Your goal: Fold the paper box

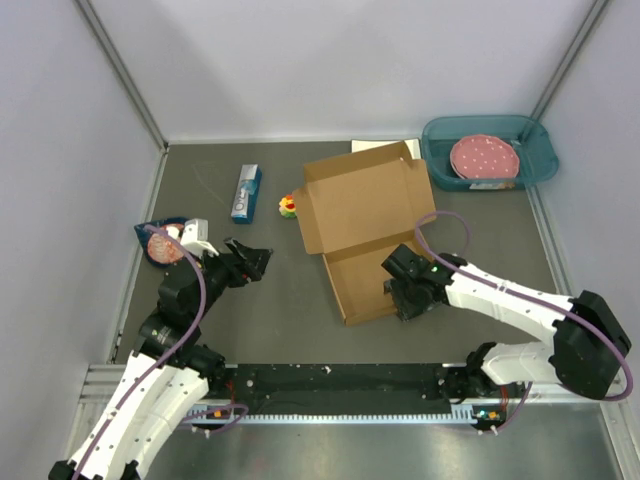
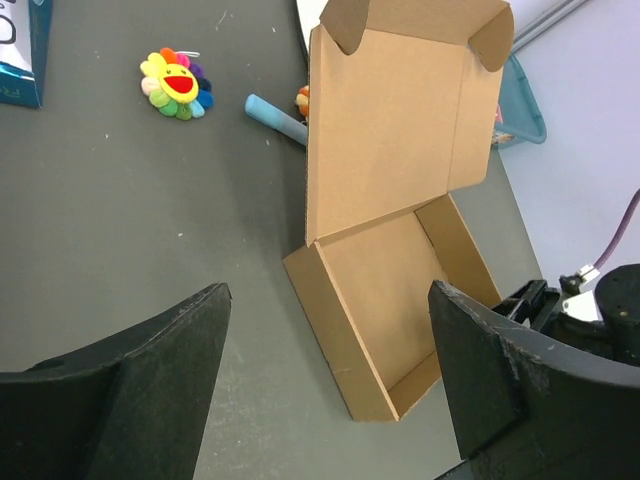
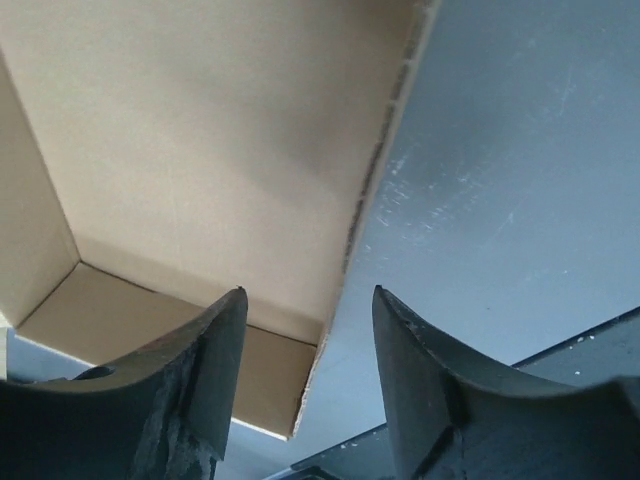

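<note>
The brown cardboard paper box point(image 1: 365, 225) lies mid-table, its shallow tray nearest me and its lid open and laid back toward the far wall. My left gripper point(image 1: 250, 262) is open and empty, hovering left of the box; the left wrist view shows the box point(image 2: 390, 200) ahead between the spread fingers of my left gripper point(image 2: 330, 300). My right gripper point(image 1: 405, 290) is at the tray's near right wall. In the right wrist view my right gripper point(image 3: 309, 295) is open and straddles the edge of the box wall point(image 3: 200, 130) without clamping it.
A teal basin point(image 1: 535, 150) holding a pink dotted plate point(image 1: 484, 157) stands at the back right. A white plate point(image 1: 375, 146) peeks from behind the lid. A blue-white carton point(image 1: 246, 193), a flower toy point(image 1: 288, 206) and a blue bag point(image 1: 165, 243) lie on the left.
</note>
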Action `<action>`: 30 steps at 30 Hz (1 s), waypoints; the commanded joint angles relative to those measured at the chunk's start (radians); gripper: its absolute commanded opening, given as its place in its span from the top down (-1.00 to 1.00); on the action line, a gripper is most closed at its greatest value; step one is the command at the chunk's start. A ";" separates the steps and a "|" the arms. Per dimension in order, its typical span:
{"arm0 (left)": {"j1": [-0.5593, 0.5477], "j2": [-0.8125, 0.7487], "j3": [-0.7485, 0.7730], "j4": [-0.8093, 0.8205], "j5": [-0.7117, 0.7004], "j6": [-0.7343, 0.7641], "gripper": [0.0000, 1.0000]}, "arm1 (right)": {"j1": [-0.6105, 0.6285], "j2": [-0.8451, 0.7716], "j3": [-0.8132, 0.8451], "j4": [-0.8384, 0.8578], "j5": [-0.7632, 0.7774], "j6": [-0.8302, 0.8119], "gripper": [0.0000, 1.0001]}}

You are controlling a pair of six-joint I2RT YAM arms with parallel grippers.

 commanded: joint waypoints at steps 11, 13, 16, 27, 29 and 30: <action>-0.002 0.123 0.051 0.036 -0.207 0.099 -0.80 | 0.092 -0.159 0.216 -0.030 0.186 -0.725 -0.27; -0.002 0.168 0.072 0.059 -0.267 0.102 -0.80 | 0.095 -0.205 0.233 -0.023 0.220 -0.806 -0.26; 0.000 0.324 0.155 0.050 -0.307 0.107 -0.82 | 0.094 -0.272 0.242 0.012 0.252 -1.000 -0.25; 0.107 0.875 0.401 0.225 -0.145 -0.089 -0.62 | 0.094 -0.540 0.135 0.220 0.212 -1.316 -0.25; 0.132 0.964 0.428 0.234 -0.140 -0.118 -0.58 | 0.094 -0.556 0.127 0.229 0.192 -1.343 -0.25; 0.141 0.988 0.453 0.234 -0.131 -0.131 -0.56 | 0.095 -0.564 0.122 0.232 0.188 -1.346 -0.25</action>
